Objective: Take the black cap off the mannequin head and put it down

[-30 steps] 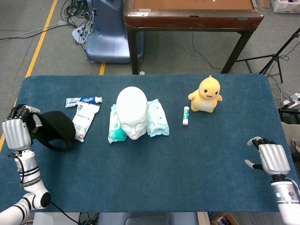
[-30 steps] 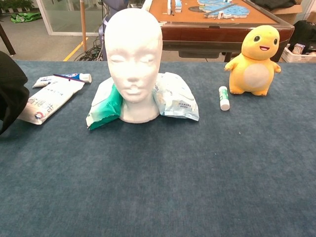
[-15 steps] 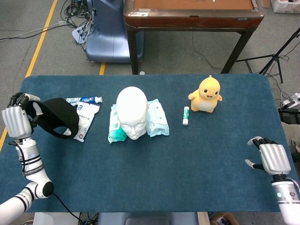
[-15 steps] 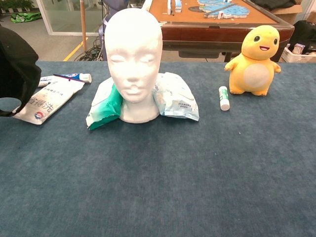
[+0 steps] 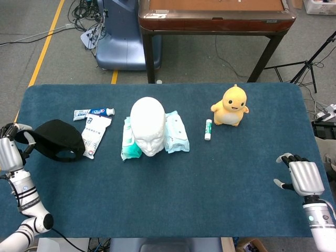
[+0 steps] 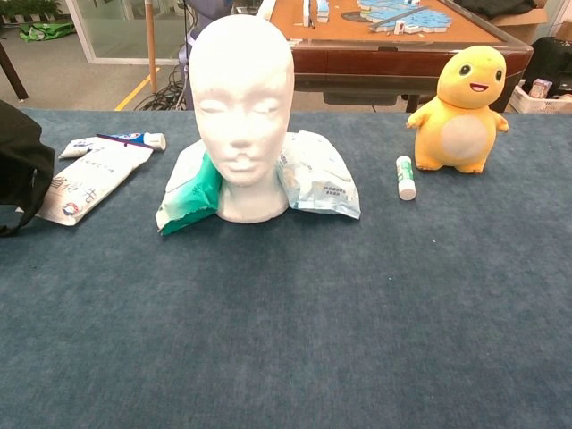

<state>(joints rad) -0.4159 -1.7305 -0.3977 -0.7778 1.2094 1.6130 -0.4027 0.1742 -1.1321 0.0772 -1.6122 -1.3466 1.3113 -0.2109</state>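
The near half of the blue table (image 5: pixel 173 199) lies bare, a wide lane from 7 to 5 o'clock. Toward 12 stands the mannequin head (image 5: pixel 147 125) with wipe packs (image 5: pixel 176 132) touching each side. At 10 o'clock toothpaste (image 5: pixel 93 112), a white pouch (image 5: pixel 94 135) and the black cap (image 5: pixel 56 139) crowd together; at 2 o'clock stand a small tube (image 5: pixel 208 129) and a yellow toy (image 5: pixel 231 106)

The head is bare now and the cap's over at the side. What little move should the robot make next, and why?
Probably lower the cap to the table first, then let the fingers go. The black cap is already off the white mannequin head and looks to be still held up above the blue table, at its left edge beside the white packet, with the hand still at its brim.
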